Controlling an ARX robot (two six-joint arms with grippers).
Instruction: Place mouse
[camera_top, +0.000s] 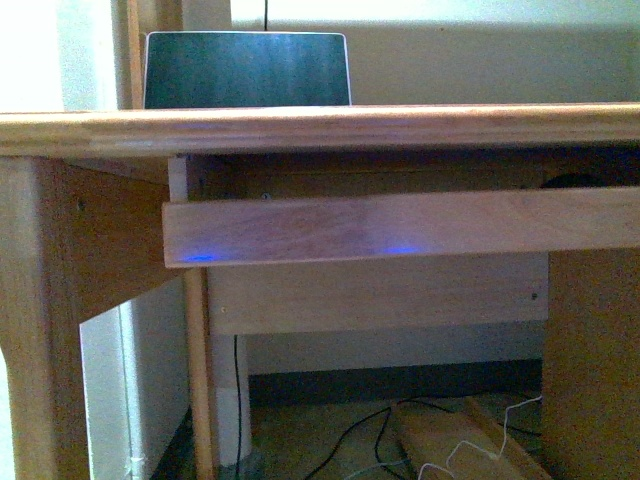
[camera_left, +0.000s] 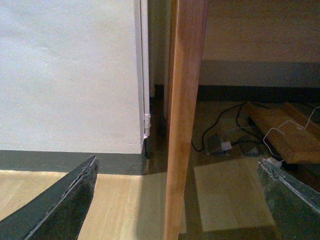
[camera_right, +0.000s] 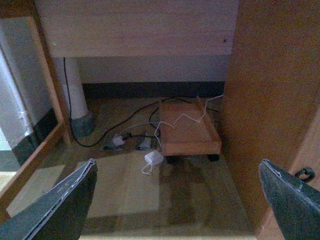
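Observation:
In the front view a small dark domed shape (camera_top: 572, 181) peeks over the right end of the pulled-out wooden tray (camera_top: 400, 225), in shadow under the desktop; it may be the mouse, but it is too dim to be sure. Neither arm shows in that view. My left gripper (camera_left: 180, 200) is open and holds nothing, low above the floor, with a wooden desk leg (camera_left: 182, 120) standing beyond it. My right gripper (camera_right: 177, 200) is open and empty too, facing the floor under the desk.
A laptop (camera_top: 247, 69) stands open on the desktop (camera_top: 320, 128) at the back left. Under the desk lie black and white cables (camera_right: 125, 125), a white plug (camera_right: 153, 158) and a low wooden wheeled stand (camera_right: 189, 131). A desk side panel (camera_right: 270, 100) rises close by.

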